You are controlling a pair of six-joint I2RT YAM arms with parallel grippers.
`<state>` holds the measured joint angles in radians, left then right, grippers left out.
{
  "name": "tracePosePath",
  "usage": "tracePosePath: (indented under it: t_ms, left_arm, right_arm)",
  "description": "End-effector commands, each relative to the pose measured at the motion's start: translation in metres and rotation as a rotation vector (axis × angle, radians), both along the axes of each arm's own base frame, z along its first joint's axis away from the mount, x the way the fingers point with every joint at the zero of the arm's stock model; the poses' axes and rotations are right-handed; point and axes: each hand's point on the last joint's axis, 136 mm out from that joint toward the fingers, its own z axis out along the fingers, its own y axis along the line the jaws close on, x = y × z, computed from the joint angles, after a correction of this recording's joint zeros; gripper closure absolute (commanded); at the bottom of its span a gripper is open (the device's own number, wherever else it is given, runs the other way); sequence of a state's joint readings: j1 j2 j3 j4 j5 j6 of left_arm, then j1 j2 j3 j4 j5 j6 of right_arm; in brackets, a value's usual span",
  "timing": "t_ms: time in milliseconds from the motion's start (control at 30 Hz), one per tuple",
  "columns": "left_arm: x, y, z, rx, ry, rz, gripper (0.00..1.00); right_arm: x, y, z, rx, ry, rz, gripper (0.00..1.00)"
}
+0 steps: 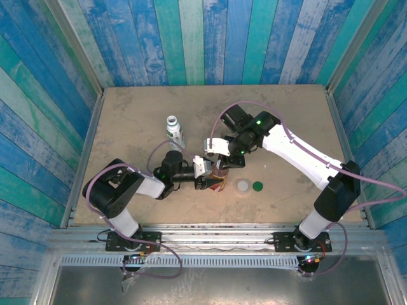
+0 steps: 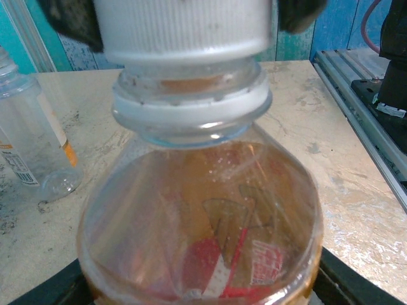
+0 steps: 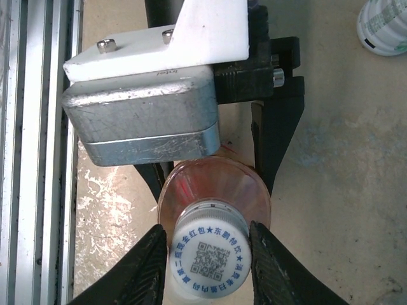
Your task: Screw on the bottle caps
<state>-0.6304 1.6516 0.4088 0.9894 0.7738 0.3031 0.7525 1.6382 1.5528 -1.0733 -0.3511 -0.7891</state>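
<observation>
The amber-liquid bottle (image 1: 218,185) with a red label (image 2: 222,267) stands upright near the table's front middle. My left gripper (image 1: 210,183) is shut on its body, and the bottle fills the space between the fingers (image 2: 203,279). A white ribbed cap (image 3: 210,257) with blue print and a QR code sits on its neck (image 2: 184,28). My right gripper (image 3: 210,254) comes down from above (image 1: 222,168), both fingers pressed against the cap's sides. A translucent whitish cap (image 1: 242,185) and a dark green cap (image 1: 257,186) lie loose on the table just right of the bottle.
A white-labelled bottle (image 1: 174,131) with no cap stands behind and left of the arms (image 3: 385,19). A short clear bottle with an orange label (image 2: 28,146) stands behind and to the right of the held bottle. The metal rail (image 3: 38,152) runs along the table's front edge.
</observation>
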Motion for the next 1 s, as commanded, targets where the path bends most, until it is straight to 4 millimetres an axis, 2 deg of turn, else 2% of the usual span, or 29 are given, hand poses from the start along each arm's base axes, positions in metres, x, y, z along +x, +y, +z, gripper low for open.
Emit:
tracePosePath:
  t_ms: [0, 267, 467, 600, 700, 800, 967]
  left_arm:
    - [-0.006, 0.005, -0.019, 0.069, 0.063, 0.009, 0.38]
    - [-0.002, 0.005, -0.019, 0.074, 0.069, 0.026, 0.38]
    - [-0.001, 0.004, -0.018, 0.07, 0.069, 0.027, 0.38]
    - [-0.002, 0.004, -0.017, 0.067, 0.074, 0.024, 0.38]
    - [-0.002, 0.003, -0.017, 0.065, 0.073, 0.023, 0.38]
    - [-0.002, 0.004, -0.016, 0.064, 0.071, 0.024, 0.39]
    - [-0.002, 0.004, -0.016, 0.067, 0.07, 0.025, 0.38]
  right_arm:
    - [-0.007, 0.001, 0.004, 0.0, 0.02, 0.02, 0.66]
    - [-0.008, 0.0, -0.001, -0.022, 0.033, -0.012, 0.67]
    - [-0.015, -0.003, -0.009, -0.038, 0.042, -0.06, 0.57]
    - [-0.014, -0.002, -0.004, -0.005, 0.023, -0.087, 0.54]
    - [-0.01, -0.002, 0.002, 0.012, -0.01, -0.1, 0.45]
    - [-0.007, -0.004, 0.005, 0.013, -0.036, -0.11, 0.41]
    - [-0.005, -0.004, 0.01, 0.022, -0.05, -0.123, 0.42]
